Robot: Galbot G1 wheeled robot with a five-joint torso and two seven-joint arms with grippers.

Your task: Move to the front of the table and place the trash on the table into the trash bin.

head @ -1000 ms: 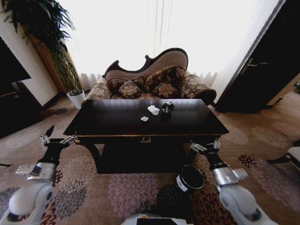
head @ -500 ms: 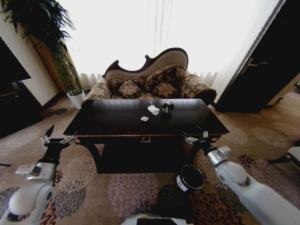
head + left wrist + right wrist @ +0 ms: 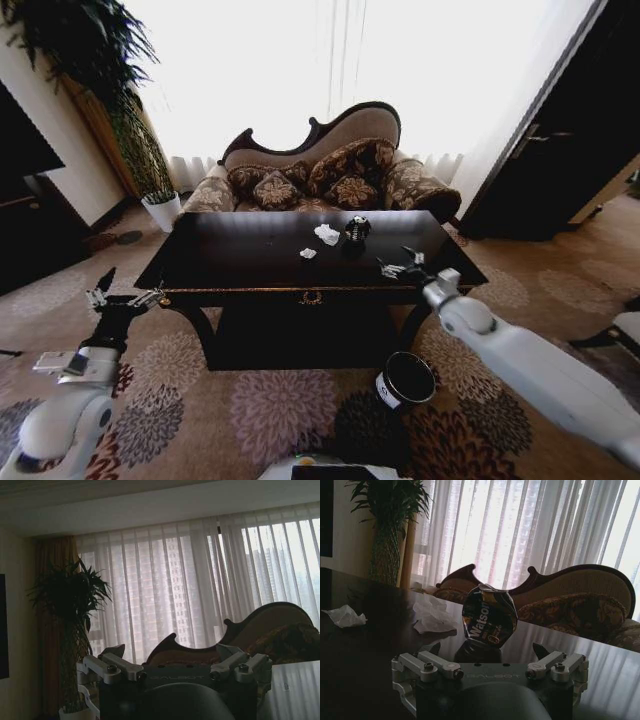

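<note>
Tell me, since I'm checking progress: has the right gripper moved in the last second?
Yes. The right gripper, open, has risen from beside the table's front right leg to above its top, toward the crushed can.

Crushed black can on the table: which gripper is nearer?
Right. The right gripper hovers over the table just short of the crushed black can; the left gripper sits off the table's front-left corner.

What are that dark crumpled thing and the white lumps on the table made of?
The dark crumpled thing looks like thin metal, probably a crushed drink can: sharp creases, glossy sheen, printed lettering. The white lumps look like tissue or paper: matte, softly wrinkled. The table top seems lacquered wood, mirror-glossy.
</note>
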